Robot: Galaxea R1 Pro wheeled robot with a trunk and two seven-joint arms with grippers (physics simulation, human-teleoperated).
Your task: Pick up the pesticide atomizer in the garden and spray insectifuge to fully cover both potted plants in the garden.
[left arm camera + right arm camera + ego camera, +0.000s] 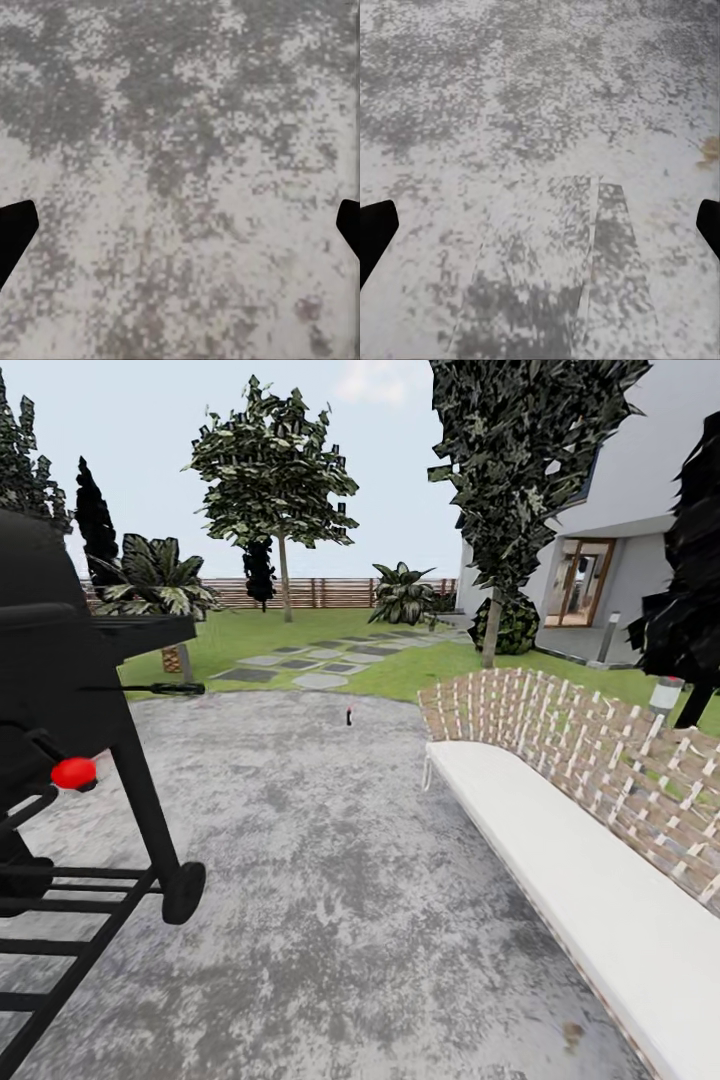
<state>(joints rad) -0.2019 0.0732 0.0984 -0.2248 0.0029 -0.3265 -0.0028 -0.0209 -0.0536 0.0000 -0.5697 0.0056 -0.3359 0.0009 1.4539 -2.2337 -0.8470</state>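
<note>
Grey mottled patio paving (180, 150) lies under both wrist cameras. Left gripper (180, 225): black fingertips at opposite frame edges, jaws wide apart, nothing between them but pavement. Right gripper (540, 225): same wide spread, empty, with a flat slab-like patch (547, 270) on the ground between and just ahead of the jaws.

Head view: black grill (70, 740) to the left, white cushioned lattice-back bench (580, 840) to the right. A small dark upright object with a red tip (349, 715), likely the pesticide atomizer, stands at the far patio edge, well apart from both jaws. Behind it are lawn (440, 670), stepping stones (320, 660) and slatted fence (320, 592). Can't make out the potted plants.

Progress: nothing picked up, nothing sprayed; approach, grasp and both sprayings are all left.
</note>
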